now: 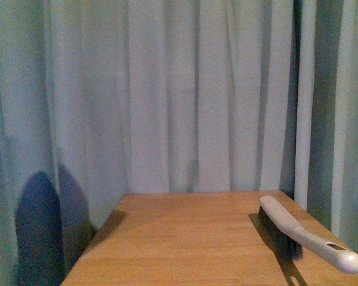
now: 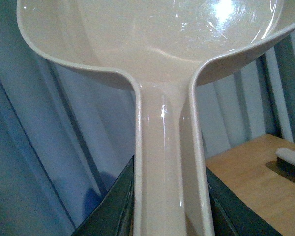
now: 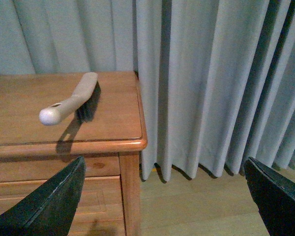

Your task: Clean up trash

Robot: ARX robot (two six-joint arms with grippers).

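1. Front view: the wooden table (image 1: 185,238) carries only a brush (image 1: 307,238) near its right edge. The trash is nowhere in view.
2. Left wrist view: the left gripper (image 2: 169,206) has its jaws closed on the handle of the dustpan (image 2: 162,49).
3. Right wrist view: the right gripper (image 3: 164,164) is spread wide and empty, beside the table. The trash is probably light and soft, so sweep it rather than pinch it, taking the brush by its handle.

The dustpan (image 2: 162,147) between the left pincer's fingers (image 2: 113,211) is glossy pale cream, faintly pinkish; those fingers are blackish, like the right pincer's fingers (image 3: 49,206). Ahead of the right pincer, the brush (image 3: 71,101) has an off-white handle and black bristles, on a honey-orange grained table (image 3: 19,103). The curtain (image 3: 211,73) behind is plain pale grey-blue; the floor (image 3: 187,201) light tan.
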